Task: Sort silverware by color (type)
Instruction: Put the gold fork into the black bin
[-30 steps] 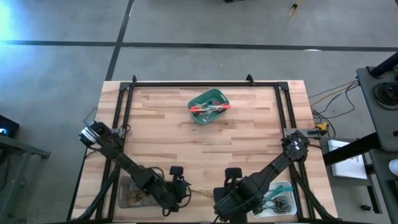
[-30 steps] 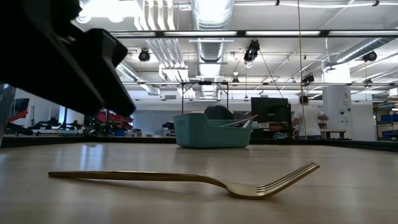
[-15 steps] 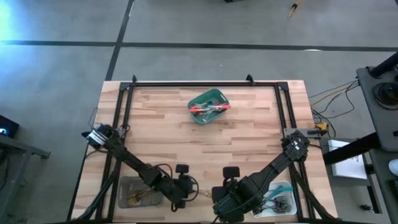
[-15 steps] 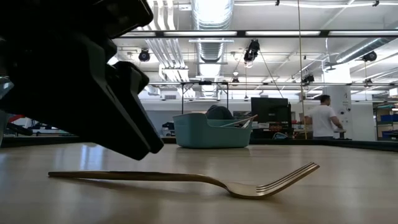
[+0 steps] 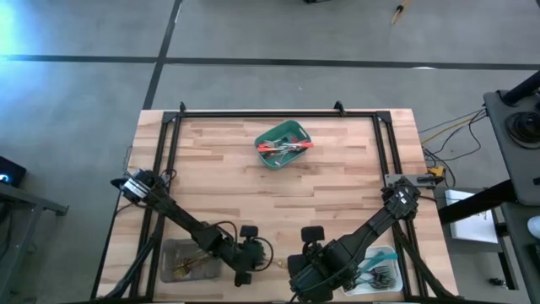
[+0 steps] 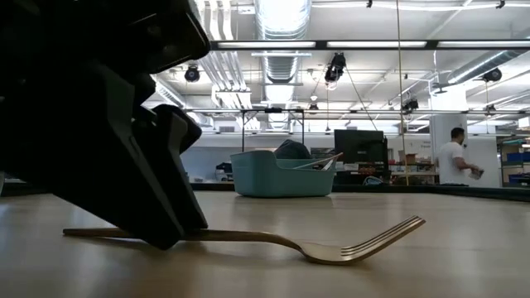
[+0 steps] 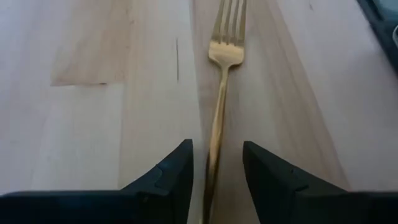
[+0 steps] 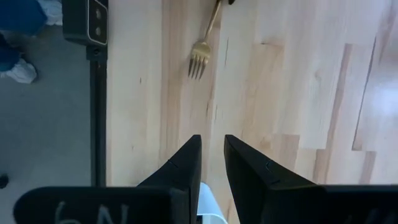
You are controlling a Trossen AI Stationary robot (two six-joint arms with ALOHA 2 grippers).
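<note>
- left gripper [image 7: 216,171] low over the table [image 5: 337,203]; fingers either side of the gold fork's [image 7: 219,106] handle, gap remaining
- right gripper [image 8: 212,163] empty, narrowly parted, near the front edge

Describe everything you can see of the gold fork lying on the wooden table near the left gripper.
The slim all-gold metal fork lies flat on the pale wooden table near its front edge, four tines curving slightly up off the wood. Its thin handle runs between the left gripper's dark fingers, which straddle it with small gaps either side. Nothing else touches it.
</note>
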